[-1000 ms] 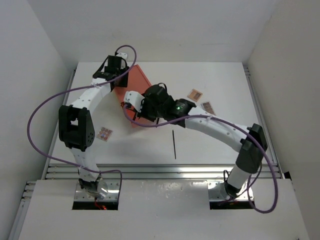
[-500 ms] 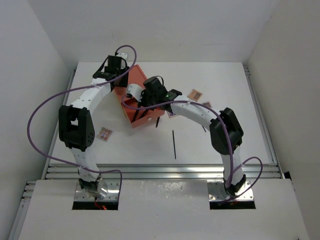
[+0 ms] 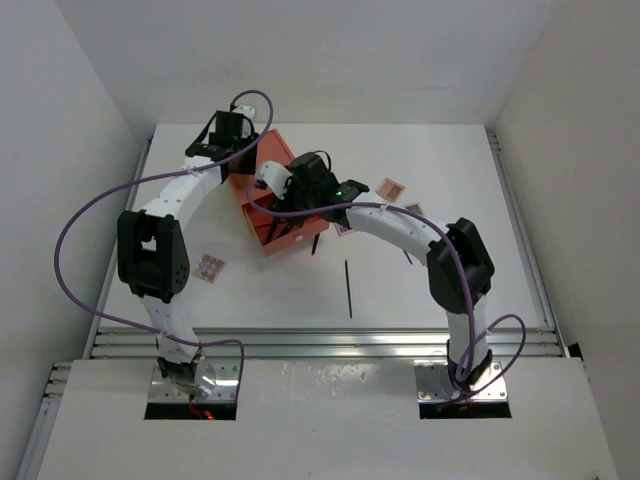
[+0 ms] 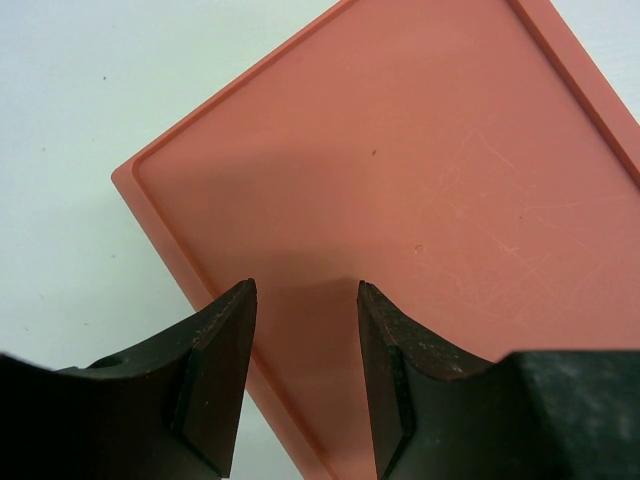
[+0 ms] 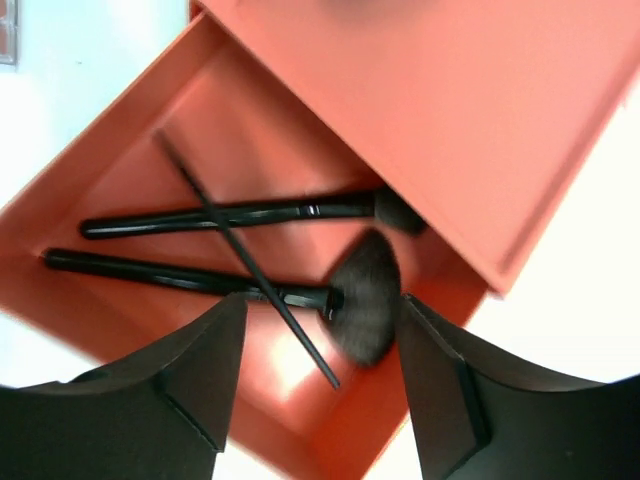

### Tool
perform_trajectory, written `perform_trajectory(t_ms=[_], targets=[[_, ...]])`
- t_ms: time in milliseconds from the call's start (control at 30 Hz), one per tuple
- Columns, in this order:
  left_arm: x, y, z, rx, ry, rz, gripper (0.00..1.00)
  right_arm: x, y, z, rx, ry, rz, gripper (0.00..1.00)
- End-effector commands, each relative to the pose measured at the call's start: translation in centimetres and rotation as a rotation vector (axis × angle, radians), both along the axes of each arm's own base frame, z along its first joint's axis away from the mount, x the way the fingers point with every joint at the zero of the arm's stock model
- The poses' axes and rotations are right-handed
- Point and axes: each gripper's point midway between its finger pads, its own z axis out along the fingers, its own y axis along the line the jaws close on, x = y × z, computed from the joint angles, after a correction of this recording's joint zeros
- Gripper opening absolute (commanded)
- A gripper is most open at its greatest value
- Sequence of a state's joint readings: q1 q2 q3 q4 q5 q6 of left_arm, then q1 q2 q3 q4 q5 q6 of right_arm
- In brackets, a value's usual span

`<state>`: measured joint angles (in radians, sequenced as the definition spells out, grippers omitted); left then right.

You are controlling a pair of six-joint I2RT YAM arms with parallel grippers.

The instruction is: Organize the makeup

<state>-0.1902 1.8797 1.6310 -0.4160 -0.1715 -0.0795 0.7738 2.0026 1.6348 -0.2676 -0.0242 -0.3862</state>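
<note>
Stowing sticks looks to be the step in hand. Two brushes (image 5: 230, 214), one fan-headed, and a thin stick lie crossed in the open drawer (image 5: 240, 150). The right claw (image 5: 320, 305) hangs over them, released and holding nothing. The left claw (image 4: 305, 290), jaws apart, sits at a corner of the box (image 4: 400, 180) lid; contact is unclear.

The likely next target is the stick (image 3: 348, 288), alone at lower centre with bare table (image 3: 450, 290) around it. Reaching it calls for a rise clear of the drawer walls and lid overhang, then a low pinch. A left palette (image 3: 209, 268) and a right palette (image 3: 390, 188) lie outside the box.
</note>
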Motion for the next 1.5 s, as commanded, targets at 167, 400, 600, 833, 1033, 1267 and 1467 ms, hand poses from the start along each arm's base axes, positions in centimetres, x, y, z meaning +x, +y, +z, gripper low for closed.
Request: perform_trajectory(t_ms=[167, 400, 600, 833, 1033, 1267, 1467], targets=[[0.7, 0.6, 0.6, -0.007, -0.030, 0.007, 0.50, -4.9, -7.6, 6.0, 0.340, 0.027, -0.513, 0.64], [0.8, 0.4, 0.2, -0.019, -0.021, 0.005, 0.50, -11.7, -12.4, -4.3, 0.265, 0.264, -0.807, 0.66], [0.8, 0.6, 0.2, -0.013, -0.022, 0.013, 0.50, -13.1, -12.1, -8.8, 0.158, 0.353, -0.833, 0.62], [0.5, 0.8, 0.8, -0.010, -0.032, 0.020, 0.50, -14.4, -14.0, -13.1, 0.049, 0.399, -0.905, 0.52], [0.5, 0.8, 0.8, -0.010, -0.032, 0.020, 0.50, -16.3, -15.1, -16.2, 0.027, 0.531, -0.967, 0.41], [0.5, 0.8, 0.8, -0.010, -0.032, 0.020, 0.50, -17.4, -17.1, -16.5, -0.048, 0.538, -1.018, 0.00], [0.5, 0.8, 0.8, -0.010, -0.032, 0.020, 0.50, -13.8, -17.7, -10.2, 0.028, 0.319, -0.847, 0.00]])
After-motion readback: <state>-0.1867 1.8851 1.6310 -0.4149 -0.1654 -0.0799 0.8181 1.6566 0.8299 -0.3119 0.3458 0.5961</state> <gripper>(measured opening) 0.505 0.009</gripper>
